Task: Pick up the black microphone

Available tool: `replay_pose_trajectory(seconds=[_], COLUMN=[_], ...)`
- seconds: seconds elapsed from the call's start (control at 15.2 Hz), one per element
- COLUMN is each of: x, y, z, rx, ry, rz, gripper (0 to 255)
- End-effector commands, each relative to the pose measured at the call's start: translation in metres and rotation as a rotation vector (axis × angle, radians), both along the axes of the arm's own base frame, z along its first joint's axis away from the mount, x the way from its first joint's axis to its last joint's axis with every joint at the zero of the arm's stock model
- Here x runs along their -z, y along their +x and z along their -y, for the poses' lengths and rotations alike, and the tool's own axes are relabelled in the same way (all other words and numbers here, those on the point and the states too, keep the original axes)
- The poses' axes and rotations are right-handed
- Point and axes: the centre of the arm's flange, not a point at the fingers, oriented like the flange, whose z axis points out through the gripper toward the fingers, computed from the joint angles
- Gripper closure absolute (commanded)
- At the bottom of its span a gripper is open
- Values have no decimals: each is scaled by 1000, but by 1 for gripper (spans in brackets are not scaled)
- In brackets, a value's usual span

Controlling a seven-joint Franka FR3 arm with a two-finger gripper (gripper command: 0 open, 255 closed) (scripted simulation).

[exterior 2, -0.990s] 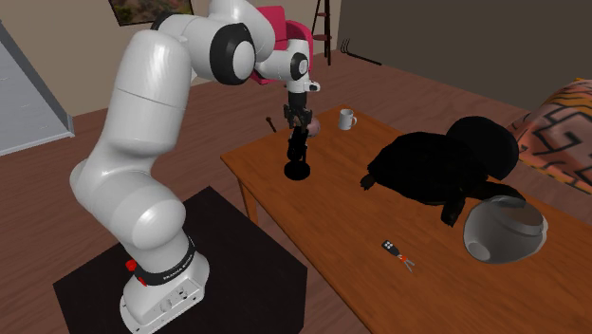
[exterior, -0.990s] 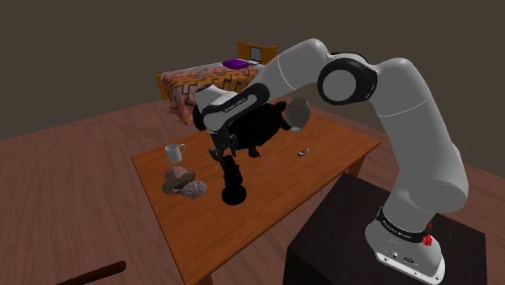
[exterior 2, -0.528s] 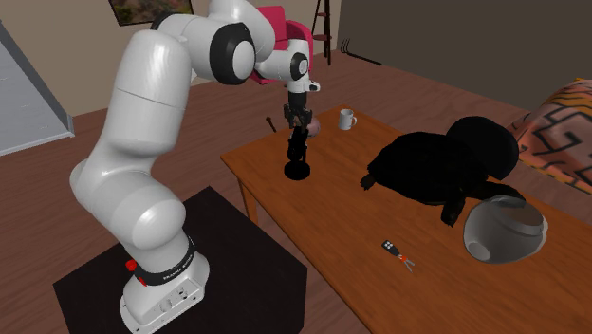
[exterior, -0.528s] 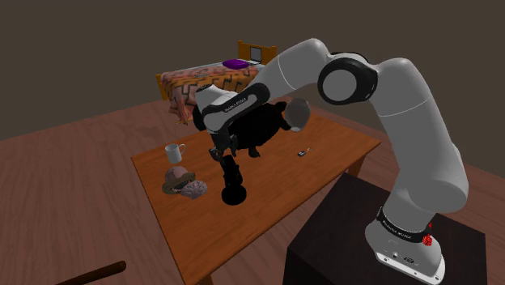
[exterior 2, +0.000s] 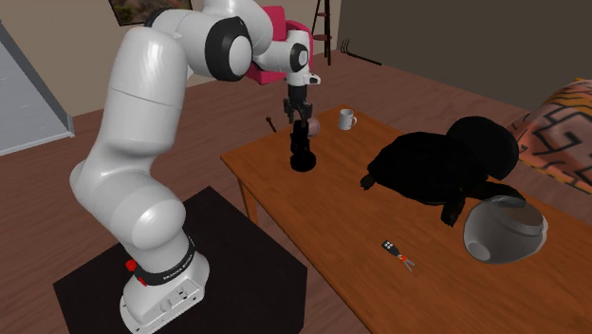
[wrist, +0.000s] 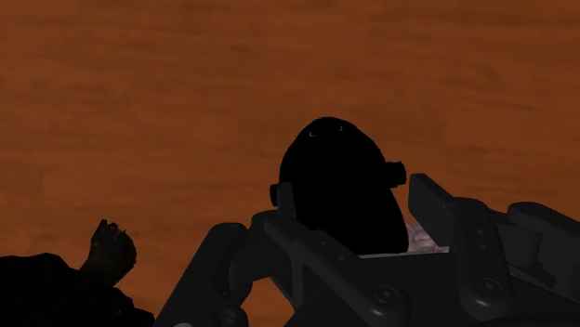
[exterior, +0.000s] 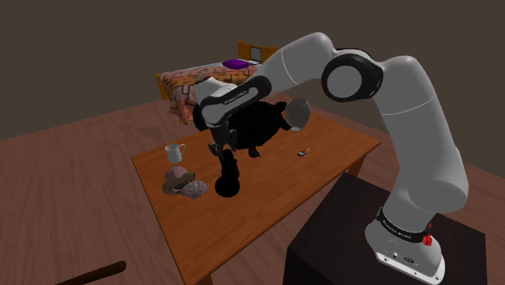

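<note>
The black microphone (exterior 2: 302,152) stands upright over the near-left part of the wooden table (exterior: 271,194), its round base low and its stem rising straight into the gripper (exterior 2: 301,128), whose two fingers are clamped on the upper stem from above. Whether the base touches the tabletop cannot be told. In the wrist view the microphone's dark body (wrist: 339,186) sits between the fingers. A white mug (exterior 2: 347,119) stands farther back, a large black figure (exterior 2: 446,161) lies toward the second exterior view's right, and a grey round shell (exterior 2: 505,230) lies in front of it
</note>
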Motion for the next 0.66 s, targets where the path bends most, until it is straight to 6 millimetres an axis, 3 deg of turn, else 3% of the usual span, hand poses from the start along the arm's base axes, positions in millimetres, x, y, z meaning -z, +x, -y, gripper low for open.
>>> replay_pose_trajectory(seconds=[0.0, 0.46, 0.59], x=[-12, -49, -50], y=[1, 1, 1], z=[0, 0, 0], rx=[0, 0, 0], ry=[0, 0, 0], rz=[1, 1, 1], gripper=[255, 255, 255])
